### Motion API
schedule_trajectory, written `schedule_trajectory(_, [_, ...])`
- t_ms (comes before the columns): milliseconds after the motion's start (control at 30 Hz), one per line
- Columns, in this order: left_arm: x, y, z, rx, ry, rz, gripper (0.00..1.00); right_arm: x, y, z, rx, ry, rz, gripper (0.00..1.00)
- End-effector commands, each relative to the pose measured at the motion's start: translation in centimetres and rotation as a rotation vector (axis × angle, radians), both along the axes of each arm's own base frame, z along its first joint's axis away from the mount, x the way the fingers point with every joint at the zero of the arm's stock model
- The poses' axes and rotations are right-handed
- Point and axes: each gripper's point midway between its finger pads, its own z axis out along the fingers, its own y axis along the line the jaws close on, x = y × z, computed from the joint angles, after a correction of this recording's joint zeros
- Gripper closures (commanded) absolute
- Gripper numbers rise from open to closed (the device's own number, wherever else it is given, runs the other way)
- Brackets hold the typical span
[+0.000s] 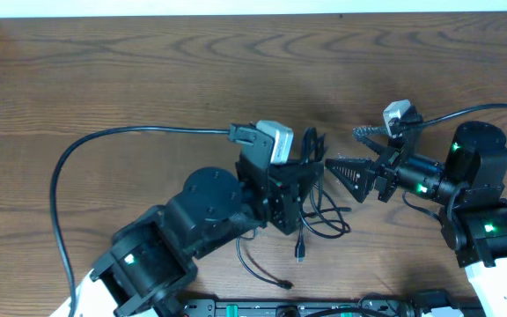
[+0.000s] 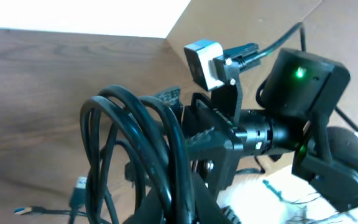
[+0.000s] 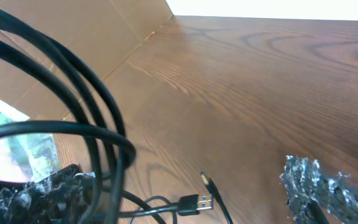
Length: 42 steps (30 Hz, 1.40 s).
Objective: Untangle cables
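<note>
We see the cables (image 2: 163,140) as a bundle of glossy black loops raised off the table (image 1: 148,70), just toward four o'clock from the middle of the overhead view. Some slack loops hang above the wood at five o'clock of the bundle. One plug (image 1: 299,251) hangs at six o'clock of it, and a blue-tipped end (image 2: 23,210) shows low in the left wrist view.

The left gripper (image 1: 308,174), reaching in from seven o'clock, has its jaws together, clamped on the cables, whose strands arch up over it.

At three o'clock of the bundle we find the right gripper (image 1: 349,151) with its jaws spread wide. In its own view one finger (image 3: 39,193) sits just beside the strands, though we cannot tell whether it touches them. A USB plug (image 3: 194,203) hangs above the table between the fingers.
</note>
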Motion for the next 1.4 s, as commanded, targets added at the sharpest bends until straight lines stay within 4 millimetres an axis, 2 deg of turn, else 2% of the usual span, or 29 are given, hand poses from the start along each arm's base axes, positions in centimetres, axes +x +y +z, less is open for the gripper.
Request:
schedule_trajectory(0, [0.1,-0.8,0.4,-0.057,0.076,0.002,0.93,0.2,-0.1,0.0,-0.007,-0.004,-0.016,0.01])
schedule_trajectory(200, [-0.6,-2.2,0.1,-0.077,0.121,-0.072,0.93,2.1,-1.9,-0.9,-0.048,0.036,-0.179,0.01])
schedule_trajectory(433, [-1.9,-3.1,0.9,-0.109,0.123,-0.164,0.92,3.1,-3.0,-1.4,-0.061,0.067,-0.278,0.01])
schedule_trajectory(667, [-3.2,-3.5,0.7,-0.109,0.148,-0.241,0.93,4.2,-4.7,-1.8,-0.056,0.114,-0.416,0.01])
schedule_trajectory(833, [-3.6,-3.5,0.5,-0.103,0.161,-0.259,0.93,4.6,-5.3,-2.0,-0.073,0.111,-0.455,0.01])
schedule_trajectory(967, [-3.8,-3.4,-0.2,-0.082,0.182,-0.26,0.93,5.0,-6.6,-2.7,-0.076,0.154,-0.549,0.01])
schedule_trajectory(1133, [-3.8,-3.3,-0.3,-0.076,0.185,-0.258,0.93,4.6,-5.9,-2.7,-0.059,0.173,-0.511,0.01])
schedule_trajectory(1367, [-3.0,-3.1,-0.3,-0.071,0.167,-0.216,0.93,1.8,-3.6,-4.1,-0.116,0.19,-0.291,0.01])
